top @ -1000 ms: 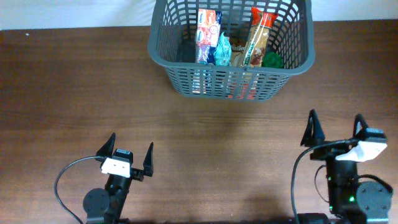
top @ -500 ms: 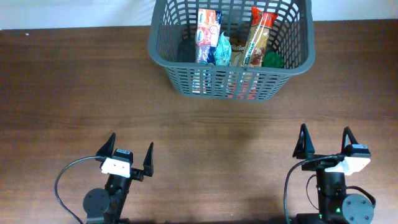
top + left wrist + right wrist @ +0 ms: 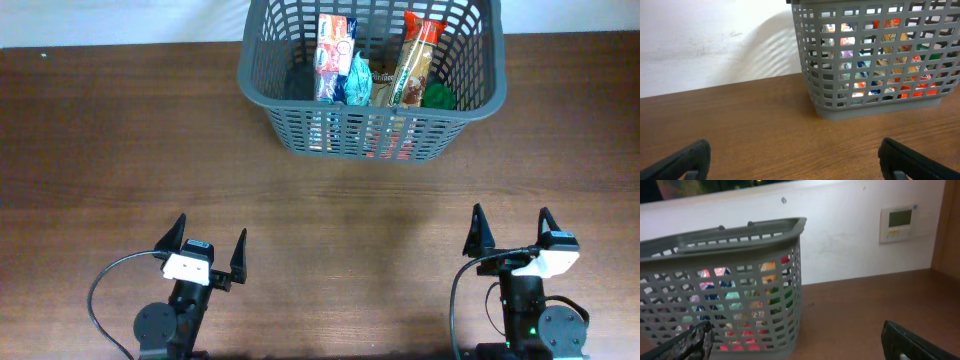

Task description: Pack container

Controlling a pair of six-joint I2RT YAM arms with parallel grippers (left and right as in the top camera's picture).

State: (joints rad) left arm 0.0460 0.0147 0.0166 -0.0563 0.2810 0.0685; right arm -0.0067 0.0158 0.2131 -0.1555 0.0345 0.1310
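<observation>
Container (image 3: 370, 135) stood filled with packets (image 3: 337, 60); left arm (image 3: 185, 300), right arm (image 3: 530, 310) sat well short of it, jaws spread, empty; packing apparently done.

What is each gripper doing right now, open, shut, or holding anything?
Left gripper: open, holding nothing.
Right gripper: open, holding nothing.

I see the container (image 3: 300, 130), a dark grey lattice-sided basket, upright at twelve o'clock on the desk (image 3: 120, 150), just right of centre, with colourful packets (image 3: 336, 58) standing inside.
</observation>
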